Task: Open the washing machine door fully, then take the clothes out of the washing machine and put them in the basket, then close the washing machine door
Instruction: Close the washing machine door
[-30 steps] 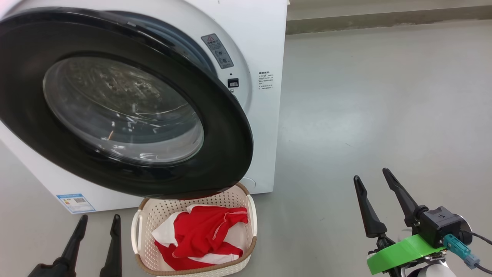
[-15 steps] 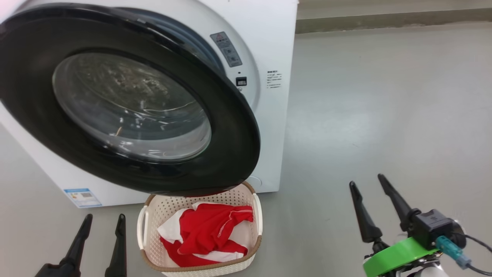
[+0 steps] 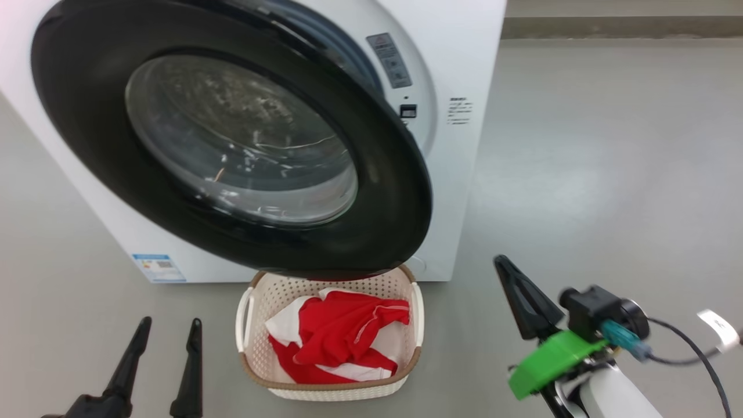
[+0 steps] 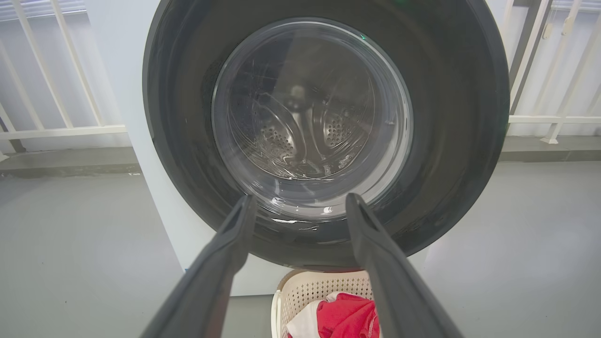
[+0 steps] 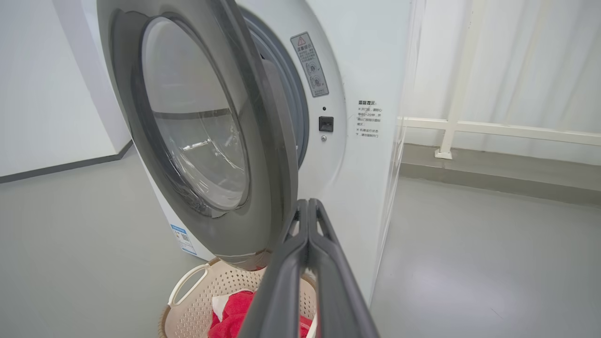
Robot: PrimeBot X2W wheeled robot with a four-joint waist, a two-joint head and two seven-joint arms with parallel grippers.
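The washing machine (image 3: 464,52) is white, and the washing machine door (image 3: 383,191), with its black rim and clear glass, stands ajar in front of it. Through the glass in the left wrist view I see bare steel drum (image 4: 300,126). The basket (image 3: 325,385) sits on the floor under the door's lower edge, with the red and white clothes (image 3: 342,337) inside. My left gripper (image 3: 170,320) is open, low to the basket's left, facing the door (image 4: 446,117). My right gripper (image 3: 500,260) is shut on nothing, right of the basket, pointing at the door's free edge (image 5: 281,155).
Grey floor (image 3: 609,174) spreads wide to the right of the machine. A white railing (image 5: 493,129) and a low ledge run behind it. A blue label (image 3: 159,268) sits low on the machine's front. The basket's handle (image 5: 185,284) faces my left arm.
My right gripper has closed its fingers and turned a little. The head camera has shifted, so the whole picture slid right. The door, basket and left gripper keep their places.
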